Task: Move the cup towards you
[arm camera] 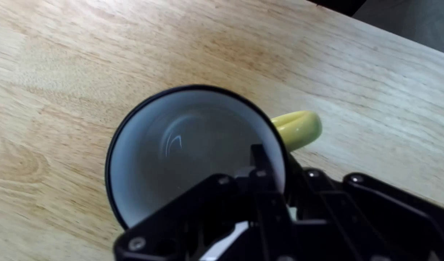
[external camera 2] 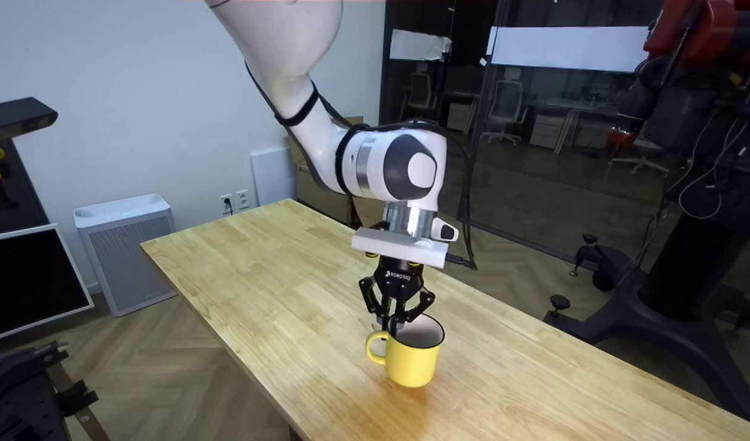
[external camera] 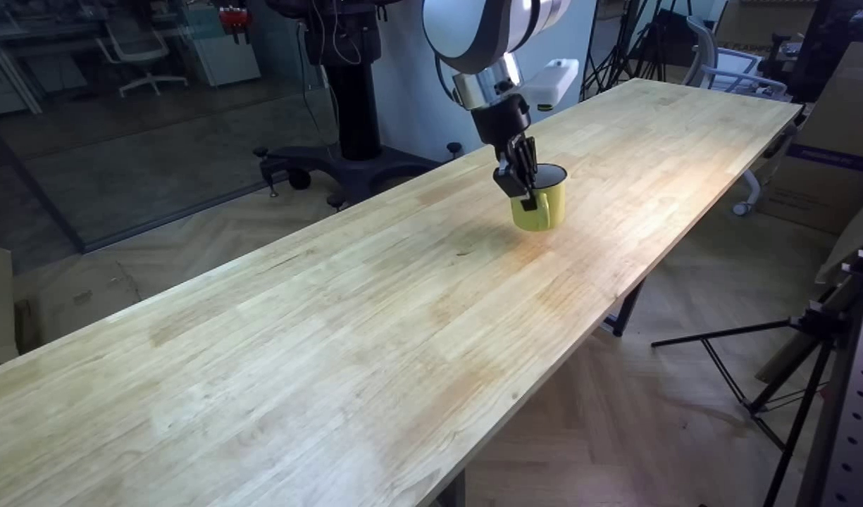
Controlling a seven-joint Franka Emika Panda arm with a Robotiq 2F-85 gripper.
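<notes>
The cup is a yellow mug with a whitish inside and a dark rim. It shows in both exterior views point(external camera: 554, 205) point(external camera 2: 414, 364) and fills the middle of the wrist view point(arm camera: 196, 134). My gripper point(external camera: 530, 200) is shut on the cup's wall near the handle, one finger inside and one outside, as the exterior view point(external camera 2: 389, 329) and the wrist view point(arm camera: 278, 162) show. The cup is nearly upright, slightly tilted. I cannot tell for certain whether its base touches the wooden table point(external camera: 318, 338) or hangs just above it. The outer fingertip is partly hidden behind the rim in the wrist view.
The long table runs on both sides of the cup, with its long edge point(external camera 2: 228, 349) nearby. A dark wheeled stand point(external camera: 361, 165) is beyond the table's far side. A tripod point(external camera: 776, 380) stands on the floor on the table's near side. An air purifier point(external camera 2: 130, 251) stands by the wall.
</notes>
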